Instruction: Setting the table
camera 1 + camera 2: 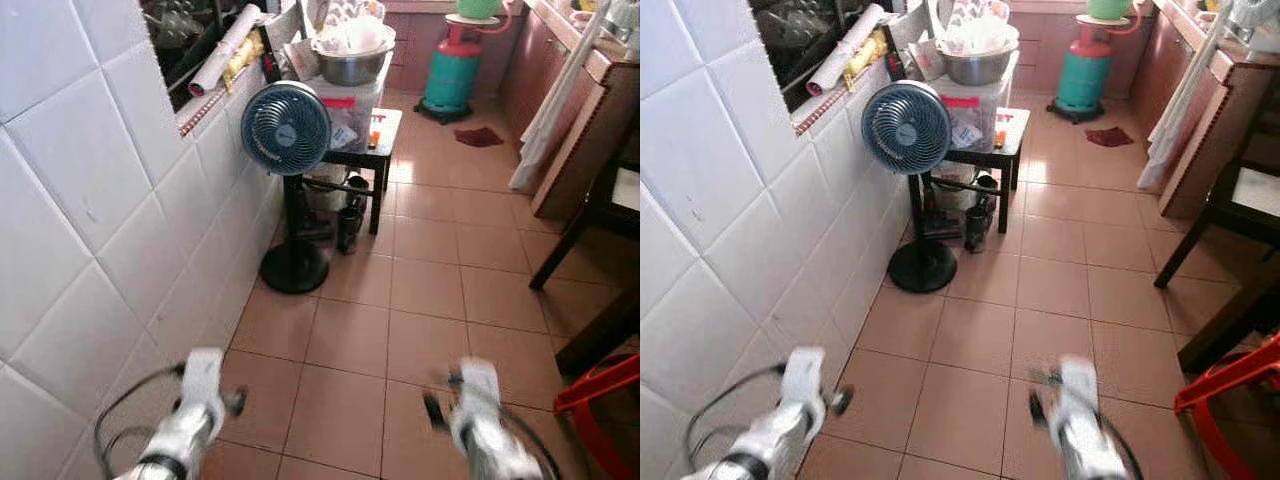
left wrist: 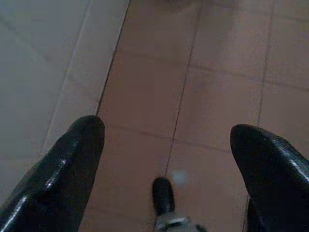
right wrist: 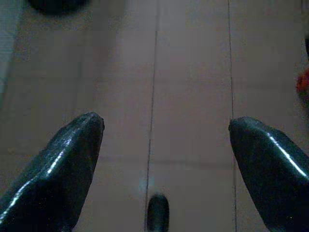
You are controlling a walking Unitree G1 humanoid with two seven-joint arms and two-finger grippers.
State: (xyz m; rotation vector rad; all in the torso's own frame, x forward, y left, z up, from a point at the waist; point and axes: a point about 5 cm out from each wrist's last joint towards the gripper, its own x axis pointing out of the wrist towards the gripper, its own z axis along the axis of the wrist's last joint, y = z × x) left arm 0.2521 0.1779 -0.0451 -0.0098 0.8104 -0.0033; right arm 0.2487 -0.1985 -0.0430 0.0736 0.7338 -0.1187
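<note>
Currently, nothing was held.
Left gripper (image 2: 166, 135): fingers spread wide, tiled floor (image 2: 222, 87) seen between them.
Right gripper (image 3: 166, 125): fingers spread wide, empty.
Table (image 1: 590, 205): seen well apart, ahead right.

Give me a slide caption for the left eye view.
Both arms move over the tiled floor, facing a blue fan beside a cluttered black stool along the white wall.
</note>
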